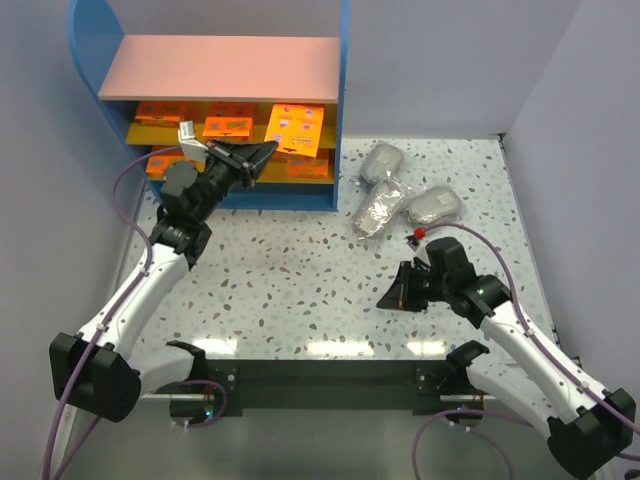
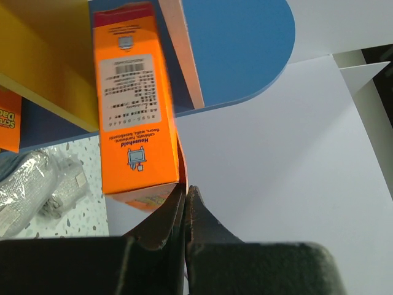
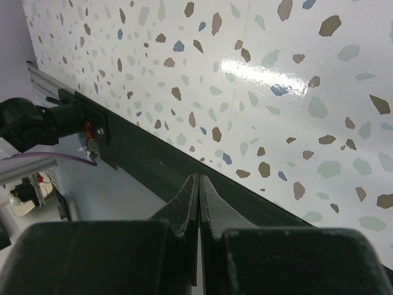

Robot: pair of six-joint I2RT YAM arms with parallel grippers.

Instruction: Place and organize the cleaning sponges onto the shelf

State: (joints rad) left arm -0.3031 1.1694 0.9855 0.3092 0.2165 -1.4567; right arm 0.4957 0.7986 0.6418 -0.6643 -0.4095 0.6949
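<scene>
Already the shelf (image 1: 220,65) in the upper left of the overhead view holds orange packs (image 1: 228,125) on both of its yellow boards, lying flat under the pink top. Just in front of them, at the shelf's open front, the left gripper (image 1: 268,152) reaches in with its jaws clenched. In its wrist view the gripper (image 2: 186,192) appears to pinch a thin lower edge of one tilted orange pack (image 2: 135,104). That pack (image 1: 295,128) stands at an angle at the right end of the upper board and is not yet laid flat like its neighbours.

Further right, beside the shelf's blue upright, three grey bundles (image 1: 378,210) in crinkly bags lie close together on the speckled table (image 1: 280,270), none of them shelved. Below them, toward the lower right, the right gripper (image 1: 390,298) hangs low over bare tabletop, clamped shut on nothing, as its own camera confirms (image 3: 199,181).

The orange packs look close to finished, with only the tilted one left to settle. The grey bundles are the remaining work, and free room for them looks scarce on the crowded boards.
</scene>
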